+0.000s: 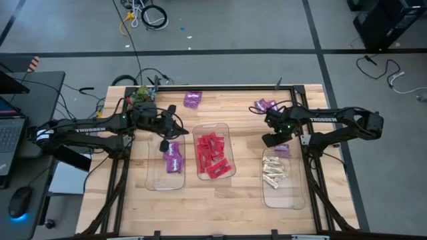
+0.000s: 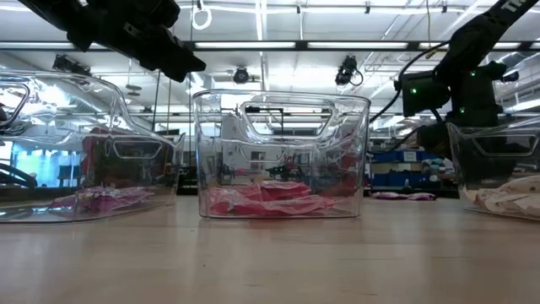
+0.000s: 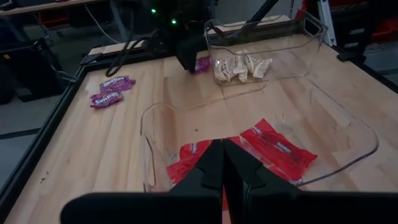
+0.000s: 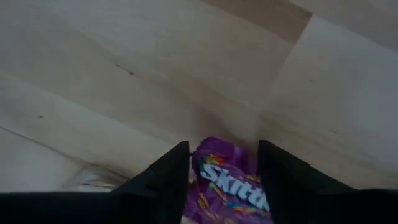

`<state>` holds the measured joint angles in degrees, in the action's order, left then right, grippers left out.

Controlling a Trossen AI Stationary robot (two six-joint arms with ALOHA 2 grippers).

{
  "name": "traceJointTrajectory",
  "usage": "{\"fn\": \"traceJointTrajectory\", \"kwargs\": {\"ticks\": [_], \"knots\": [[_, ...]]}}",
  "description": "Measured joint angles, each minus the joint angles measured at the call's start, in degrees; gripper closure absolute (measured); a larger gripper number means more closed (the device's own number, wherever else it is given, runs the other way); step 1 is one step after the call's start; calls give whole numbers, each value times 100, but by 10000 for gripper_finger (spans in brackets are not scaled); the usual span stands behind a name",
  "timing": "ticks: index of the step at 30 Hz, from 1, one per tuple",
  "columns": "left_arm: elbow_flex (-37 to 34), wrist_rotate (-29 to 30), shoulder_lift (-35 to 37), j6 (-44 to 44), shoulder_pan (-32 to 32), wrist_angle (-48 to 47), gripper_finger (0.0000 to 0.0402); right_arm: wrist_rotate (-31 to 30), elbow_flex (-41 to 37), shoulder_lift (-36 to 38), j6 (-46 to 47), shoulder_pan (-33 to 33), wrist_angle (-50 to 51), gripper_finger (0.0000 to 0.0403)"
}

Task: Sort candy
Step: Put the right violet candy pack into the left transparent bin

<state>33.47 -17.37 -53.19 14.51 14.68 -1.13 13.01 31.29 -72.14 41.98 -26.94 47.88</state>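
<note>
My right gripper [image 4: 222, 180] points down at the table by the far end of the right-hand clear bin [image 1: 293, 197], closing on a purple candy packet [image 4: 227, 180]. My left gripper [image 3: 222, 168] is shut on nothing and hovers above the left bin [image 1: 152, 175], which holds purple packets [image 1: 173, 159]. The middle bin [image 1: 212, 127] holds red packets [image 1: 212, 155]. Whitish-cream pieces [image 1: 274, 170] lie in the right bin. More loose purple packets lie flat on the table at the far edge [image 1: 193, 99] and far right [image 1: 265, 105]. My right gripper has the purple packet between its two fingers, which stand at the packet's two sides [image 4: 198, 171]. The fingers come from above, pointing down. The packet is at the tabletop; I cannot tell whether it is lifted off the wood.
The three clear bins stand in a row across the middle of the wooden table [image 1: 240, 193]. Bare wood lies in front of them along the near edge. Cables [image 1: 143, 77] and a small green plant [image 1: 141, 95] sit at the far left corner.
</note>
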Motion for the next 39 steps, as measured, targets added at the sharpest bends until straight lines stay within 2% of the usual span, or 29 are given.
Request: {"fn": "traceJointTrajectory", "kwargs": {"ticks": [4, 8, 10, 15, 19, 24, 27, 30, 35, 39], "knots": [[0, 289, 0, -155, 0, -2, 398, 7, -142, 3, -151, 0, -31, 288], [0, 496, 0, -278, 2, 10, 398, -89, -146, 8, -351, -2, 13, 370], [0, 529, 0, -278, 2, 62, 398, -165, -46, 4, -504, -2, -38, 393], [2, 575, 0, -313, 2, 201, 398, -415, 413, 4, -755, 16, -14, 398], [2, 829, 0, -429, 2, 398, 398, -691, 977, 4, -1053, 22, -1, 401], [4, 845, -124, -972, 2, 1160, 398, -1370, 1904, 4, -1479, 98, -193, 402], [7, 822, -377, -1208, 2, 1669, 398, -1706, 2344, 11, -1741, 252, -945, 402], [7, 822, -720, -1316, 2, 2008, 398, -1769, 2498, 13, -2059, 481, -2214, 402], [8, 823, -1337, -830, -20, 2768, 387, -1765, 2498, 13, -2481, 901, -4319, 403], [140, 1024, -1757, -399, -100, 3583, 364, -1819, 2498, 13, -2634, 1191, -5343, 403]]}}
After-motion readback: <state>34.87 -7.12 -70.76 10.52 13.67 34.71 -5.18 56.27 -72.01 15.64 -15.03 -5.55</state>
